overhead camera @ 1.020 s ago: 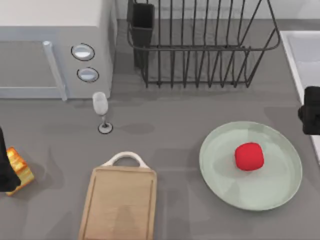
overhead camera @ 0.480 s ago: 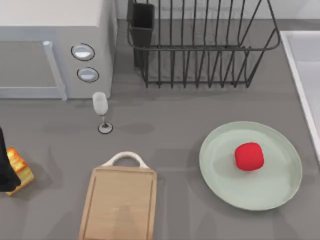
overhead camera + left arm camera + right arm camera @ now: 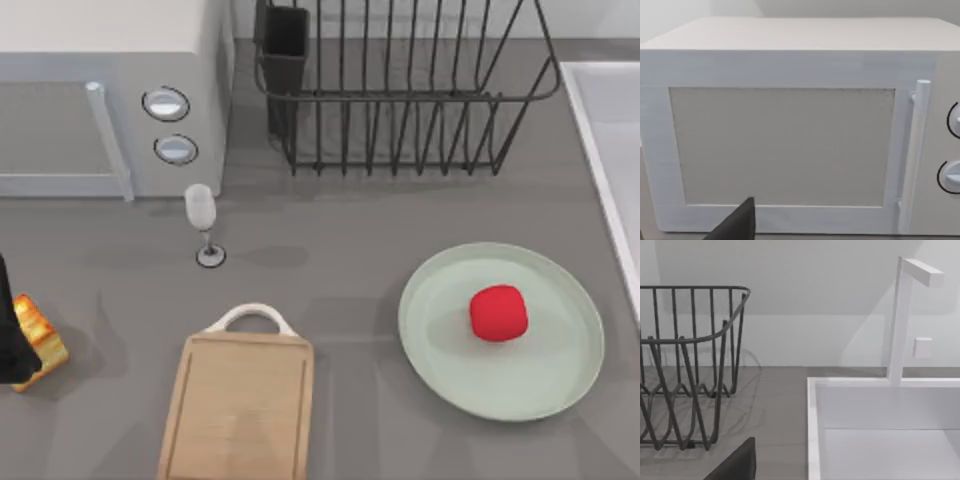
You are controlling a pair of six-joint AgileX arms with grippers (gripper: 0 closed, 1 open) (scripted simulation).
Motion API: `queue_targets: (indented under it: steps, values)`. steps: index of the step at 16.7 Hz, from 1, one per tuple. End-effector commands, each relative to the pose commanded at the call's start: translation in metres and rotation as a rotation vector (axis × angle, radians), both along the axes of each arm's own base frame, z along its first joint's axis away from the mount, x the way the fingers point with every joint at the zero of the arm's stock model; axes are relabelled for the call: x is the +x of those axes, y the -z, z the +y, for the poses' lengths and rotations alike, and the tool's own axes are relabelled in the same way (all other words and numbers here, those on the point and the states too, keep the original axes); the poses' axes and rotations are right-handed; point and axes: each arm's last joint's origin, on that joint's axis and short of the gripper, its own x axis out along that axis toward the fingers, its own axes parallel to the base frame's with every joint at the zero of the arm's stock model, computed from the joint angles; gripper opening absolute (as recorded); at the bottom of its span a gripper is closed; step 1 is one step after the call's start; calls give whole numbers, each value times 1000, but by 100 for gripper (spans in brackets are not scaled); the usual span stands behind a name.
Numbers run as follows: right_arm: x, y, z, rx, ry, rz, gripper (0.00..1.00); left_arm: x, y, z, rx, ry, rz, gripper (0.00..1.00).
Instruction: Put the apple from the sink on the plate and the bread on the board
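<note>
Item: bread [image 3: 38, 340], at table's far left edge, touching the left gripper [image 3: 10, 345], finger state indeterminable; board [image 3: 238, 408] lay to its right, long axis running away from the handle, empty; apple [image 3: 499, 313] rested on plate [image 3: 560, 385].

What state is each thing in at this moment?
apple: resting on the plate.
bread: on the table at the top view's left edge, beside the left gripper, off the board.
board: bare.
wine glass: upright.
microwave: door shut.
dish rack: no dishes inside.
sink: basin holds nothing.
</note>
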Motion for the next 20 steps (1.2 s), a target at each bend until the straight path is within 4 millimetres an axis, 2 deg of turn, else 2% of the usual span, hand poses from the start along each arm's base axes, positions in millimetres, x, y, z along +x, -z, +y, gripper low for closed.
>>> queue_targets:
  steps: [5, 10, 12, 15, 20]
  values:
    - [0, 0, 0, 0, 0, 0, 100, 0, -5, 0, 28, 0, 32, 100]
    - [0, 0, 0, 0, 0, 0, 100, 11, -37, 1, 197, 25, 279, 100]
    - [0, 0, 0, 0, 0, 0, 100, 24, -48, 1, 276, 59, 437, 100]
    - [0, 0, 0, 0, 0, 0, 100, 56, -56, 1, 386, 141, 705, 100]
    - [0, 0, 0, 0, 0, 0, 100, 118, -43, 3, 531, 348, 1127, 100]
